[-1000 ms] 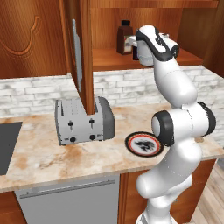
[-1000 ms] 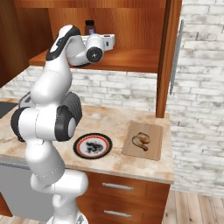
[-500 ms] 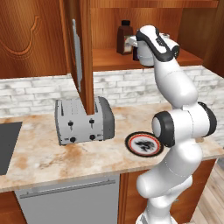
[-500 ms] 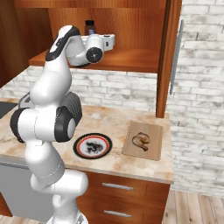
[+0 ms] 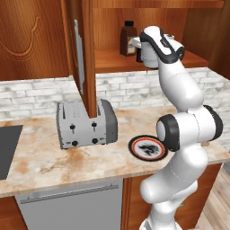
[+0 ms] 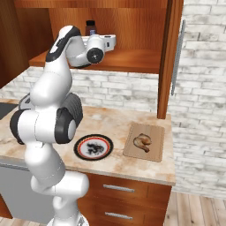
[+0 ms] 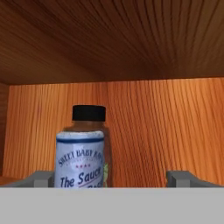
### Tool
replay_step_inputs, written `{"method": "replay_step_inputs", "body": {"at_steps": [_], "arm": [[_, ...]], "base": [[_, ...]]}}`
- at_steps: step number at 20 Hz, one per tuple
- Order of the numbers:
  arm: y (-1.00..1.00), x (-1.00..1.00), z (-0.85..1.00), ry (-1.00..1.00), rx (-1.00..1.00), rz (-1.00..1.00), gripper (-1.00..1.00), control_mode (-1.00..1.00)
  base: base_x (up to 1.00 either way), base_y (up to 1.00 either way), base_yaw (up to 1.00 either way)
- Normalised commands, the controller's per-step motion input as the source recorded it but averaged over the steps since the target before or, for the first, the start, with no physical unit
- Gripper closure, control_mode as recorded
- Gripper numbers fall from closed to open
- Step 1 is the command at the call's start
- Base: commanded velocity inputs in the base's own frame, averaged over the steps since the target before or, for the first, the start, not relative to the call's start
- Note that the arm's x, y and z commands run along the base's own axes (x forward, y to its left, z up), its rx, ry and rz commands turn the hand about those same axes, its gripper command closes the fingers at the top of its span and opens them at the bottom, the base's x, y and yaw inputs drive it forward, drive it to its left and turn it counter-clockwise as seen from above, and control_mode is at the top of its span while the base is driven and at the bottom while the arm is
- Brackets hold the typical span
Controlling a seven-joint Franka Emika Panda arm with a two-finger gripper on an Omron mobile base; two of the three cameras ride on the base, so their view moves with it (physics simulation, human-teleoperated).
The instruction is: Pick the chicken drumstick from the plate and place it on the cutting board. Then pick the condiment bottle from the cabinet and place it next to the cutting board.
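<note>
The chicken drumstick [image 6: 142, 141] lies on the cutting board [image 6: 155, 151], to the right of the plate [image 6: 78, 148], whose white centre is bare [image 5: 133, 144]. My gripper [image 5: 134, 44] [image 6: 113, 40] reaches into the cabinet [image 5: 112, 60] just above its shelf. It is open, and in the hand view its fingertips [image 7: 42, 178] stand wide apart around the gripper's middle [image 7: 111, 178]. A tall white-labelled bottle with a black cap [image 7: 86, 146] [image 5: 129, 38] [image 6: 91, 27] stands ahead, toward the left finger. It is the condiment bottle, in plain sight.
A silver toaster [image 5: 85, 123] sits on the marble counter [image 5: 40, 166] left of the plate. The open cabinet door [image 5: 85, 58] [image 6: 170, 57] hangs edge-on over the counter. A dark panel [image 5: 6, 148] is set into the counter at far left.
</note>
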Motion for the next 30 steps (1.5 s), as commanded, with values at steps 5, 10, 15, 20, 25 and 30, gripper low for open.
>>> {"method": "replay_step_inputs", "body": {"at_steps": [5,10,15,20,25,30], "arm": [[0.00,-0.04,0.00,0.00,0.00,0.00,1.00,-1.00],[0.00,-0.01,0.00,0.00,0.00,0.00,1.00,-1.00],[0.00,0.00,0.00,0.00,0.00,0.00,1.00,-1.00],[0.00,0.00,0.00,0.00,0.00,0.00,1.00,-1.00],[0.00,0.00,0.01,0.00,0.00,0.00,1.00,-1.00],[0.00,-0.08,0.10,0.00,0.00,0.00,1.00,-1.00]], "base": [[0.00,0.00,0.00],[0.00,0.00,0.00],[0.00,0.00,0.00],[0.00,0.00,0.00],[0.00,0.00,0.00],[0.00,0.00,0.00]]}}
